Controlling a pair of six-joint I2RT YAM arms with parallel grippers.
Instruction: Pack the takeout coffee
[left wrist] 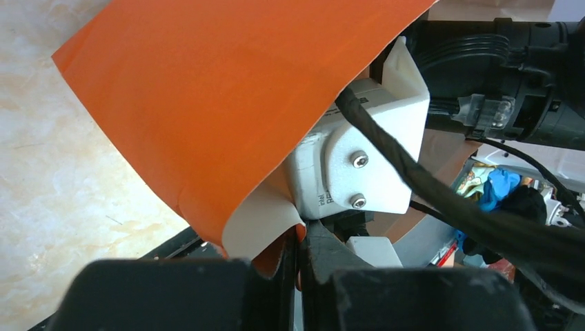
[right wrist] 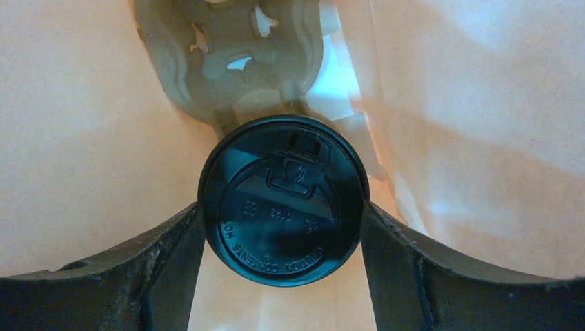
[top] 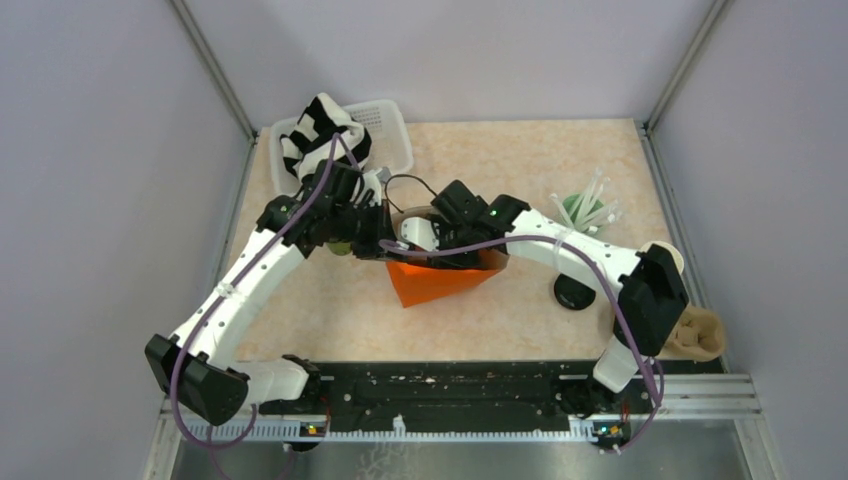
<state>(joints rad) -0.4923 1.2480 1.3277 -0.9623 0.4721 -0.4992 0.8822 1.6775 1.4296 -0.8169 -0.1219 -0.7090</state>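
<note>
An orange paper bag [top: 440, 280] stands open mid-table. My left gripper [left wrist: 301, 248] is shut on the bag's rim [left wrist: 276, 265], the orange edge pinched between its fingers. My right gripper [right wrist: 281, 210] reaches down inside the bag, shut on a takeout coffee cup whose round black lid [right wrist: 283, 207] fills the gap, one finger [right wrist: 172, 248] touching each side. Below the cup sits a tan pulp cup carrier [right wrist: 234, 55]. In the top view the bag's mouth hides that cup. A second black lid [top: 572, 292] sits on the table by the right arm; the cup under it cannot be made out.
A pale green tumbler of white straws [top: 585, 212] stands at the right rear. A white basket [top: 390, 125] with a black-and-white cloth [top: 320, 135] sits at the back left. A tan pulp piece [top: 702, 335] lies at the right edge.
</note>
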